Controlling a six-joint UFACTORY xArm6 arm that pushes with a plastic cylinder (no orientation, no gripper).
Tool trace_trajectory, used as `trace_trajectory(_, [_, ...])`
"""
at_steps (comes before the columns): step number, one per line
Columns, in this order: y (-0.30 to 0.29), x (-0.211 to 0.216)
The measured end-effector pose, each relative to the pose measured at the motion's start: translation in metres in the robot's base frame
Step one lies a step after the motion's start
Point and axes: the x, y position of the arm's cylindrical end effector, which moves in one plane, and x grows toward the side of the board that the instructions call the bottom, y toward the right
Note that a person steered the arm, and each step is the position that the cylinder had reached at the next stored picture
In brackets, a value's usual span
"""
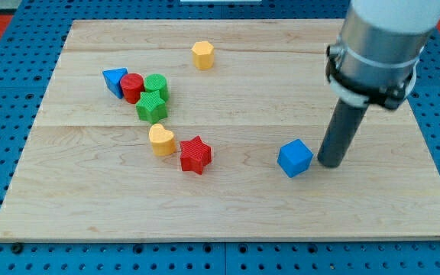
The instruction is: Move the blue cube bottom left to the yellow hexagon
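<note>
The blue cube lies on the wooden board, right of centre. The yellow hexagon stands near the view's top, left of the cube and well above it. My tip rests on the board just right of the blue cube, a small gap apart from its right face. The dark rod rises from the tip to the arm's grey body at the view's top right.
A cluster at the left holds a blue triangle, a red cylinder, a green cylinder and a green star. A yellow heart and a red star lie left of the cube.
</note>
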Motion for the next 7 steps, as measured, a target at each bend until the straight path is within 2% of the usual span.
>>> trace_trajectory(1, [-0.051,0.003])
trace_trajectory(2, [-0.085,-0.038])
trace_trajectory(3, [-0.087,-0.058])
trace_trajectory(4, [-0.058,-0.062])
trace_trajectory(5, [-0.067,-0.098])
trace_trajectory(6, [-0.107,-0.139])
trace_trajectory(7, [-0.092,-0.147])
